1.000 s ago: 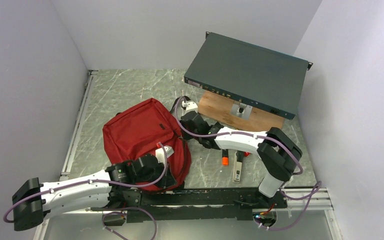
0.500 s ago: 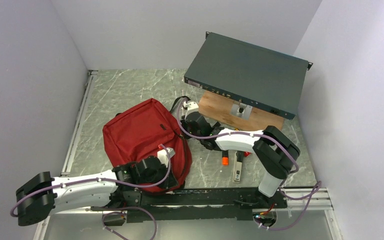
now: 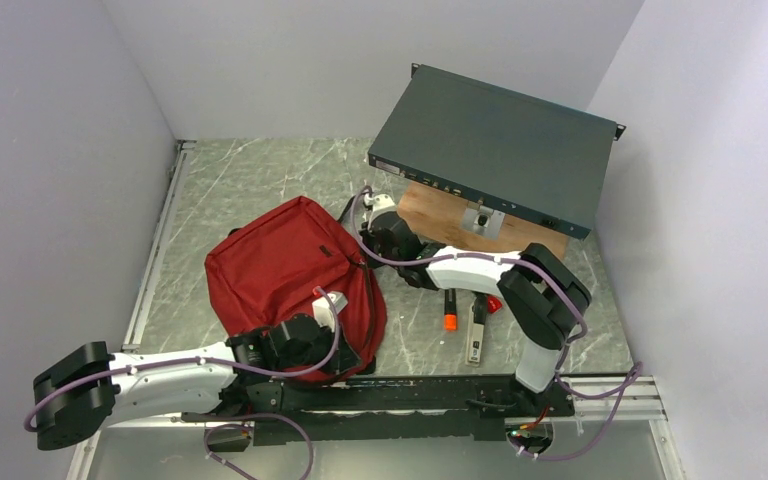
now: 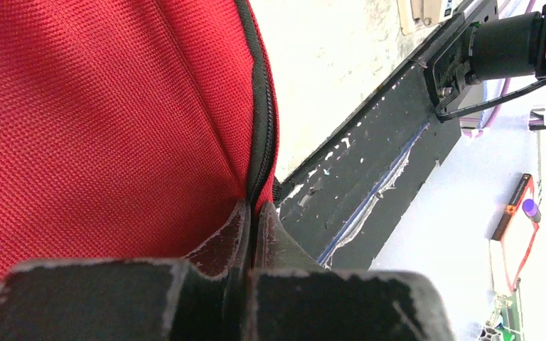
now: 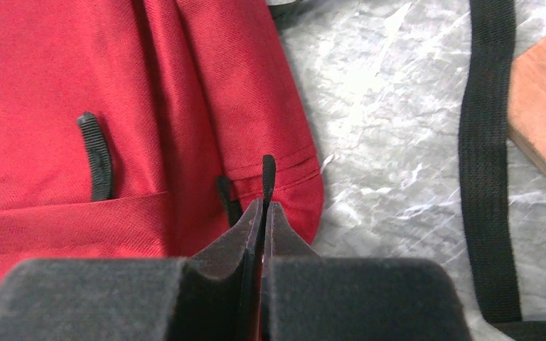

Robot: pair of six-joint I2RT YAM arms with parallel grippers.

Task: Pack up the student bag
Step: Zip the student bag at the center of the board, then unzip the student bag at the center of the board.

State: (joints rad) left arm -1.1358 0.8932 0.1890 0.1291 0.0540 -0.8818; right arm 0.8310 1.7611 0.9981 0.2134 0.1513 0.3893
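- On the table's (image 3: 260, 180) left-centre, student bag (image 3: 280, 270) lies flat, long axis roughly 11 to 5 o'clock.
- At its 5 o'clock end, left gripper (image 4: 251, 213) is pinched closed on the zip (image 4: 259, 106) edge.
- At its 2 o'clock corner, right gripper (image 5: 264, 209) is clamped on a black tab (image 5: 268, 169); judged: neither arm nearer, both in contact.

Woven cloth student bag (image 3: 285, 270), matt
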